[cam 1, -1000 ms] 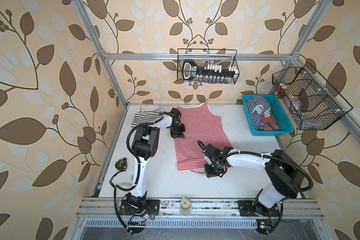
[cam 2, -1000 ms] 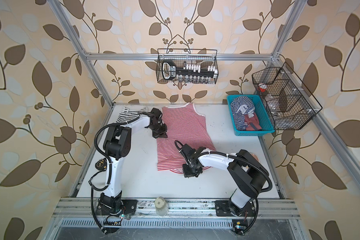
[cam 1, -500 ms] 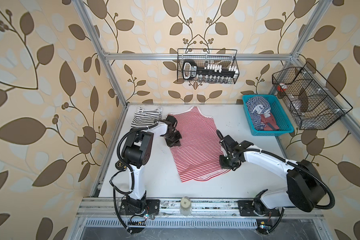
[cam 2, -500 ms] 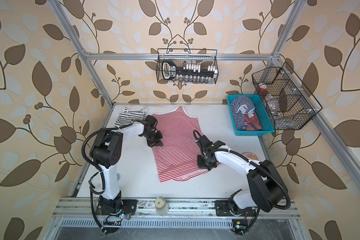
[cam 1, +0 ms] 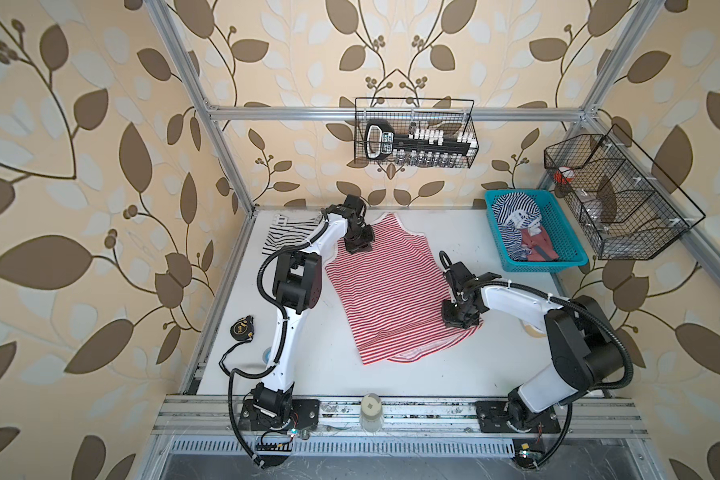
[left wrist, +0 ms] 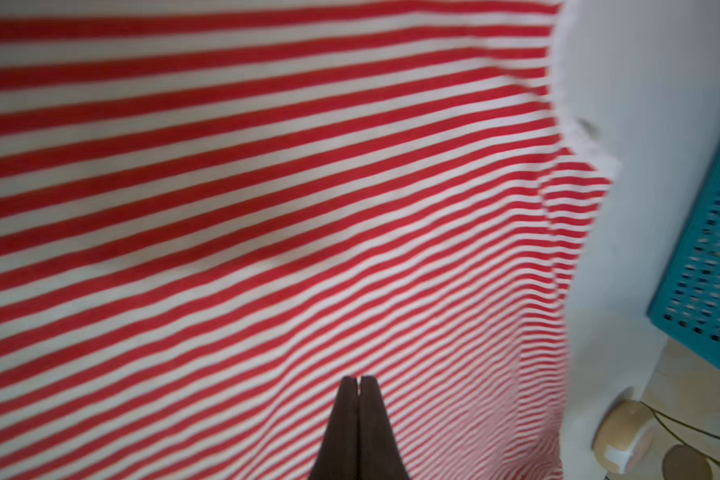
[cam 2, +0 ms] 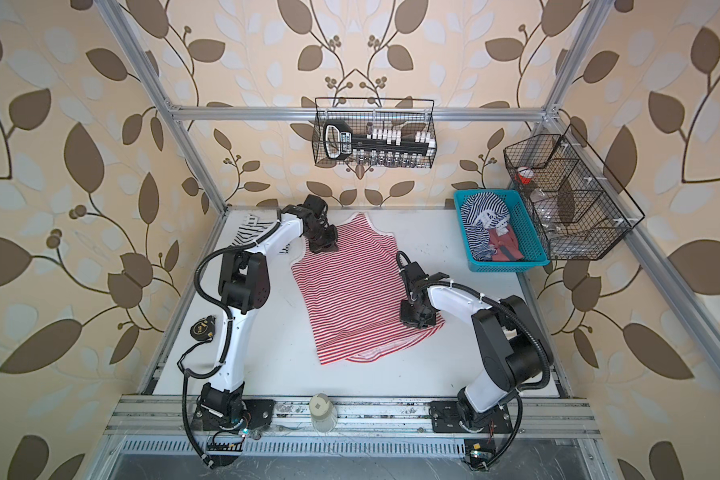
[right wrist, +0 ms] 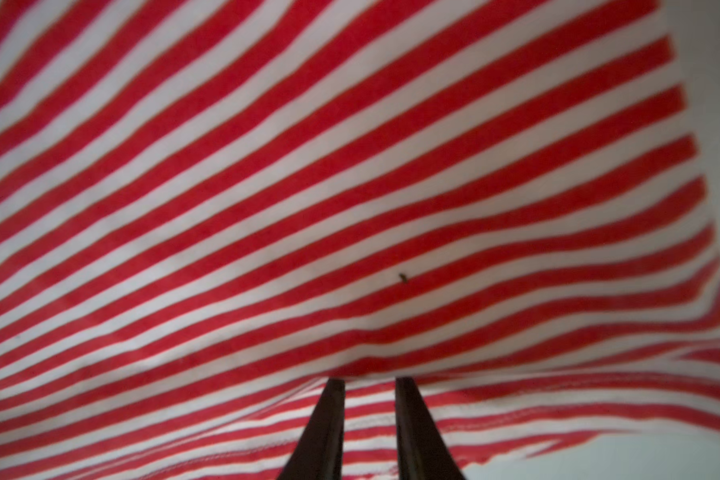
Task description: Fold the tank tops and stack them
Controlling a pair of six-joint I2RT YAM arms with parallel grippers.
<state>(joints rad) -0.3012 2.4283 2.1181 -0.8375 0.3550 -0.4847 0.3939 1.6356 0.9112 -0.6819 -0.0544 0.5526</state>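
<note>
The left gripper (left wrist: 357, 379) jaws are seen shut and empty above the red-striped tank top (cam 1: 385, 286) near its shoulder; the right gripper (right wrist: 369, 380) jaws stand slightly parted at the hem. The top has been dragged askew across the desk (cam 1: 433, 374), so it is judged still being straightened; the black-striped tank top (cam 1: 285, 235) lies folded behind.

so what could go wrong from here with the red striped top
1. The red-striped tank top lies skewed, its hem already doubled unevenly near the right gripper; a fold now may come out crooked.
2. The left gripper works close to the black-striped tank top and could drag or rumple it.
</note>
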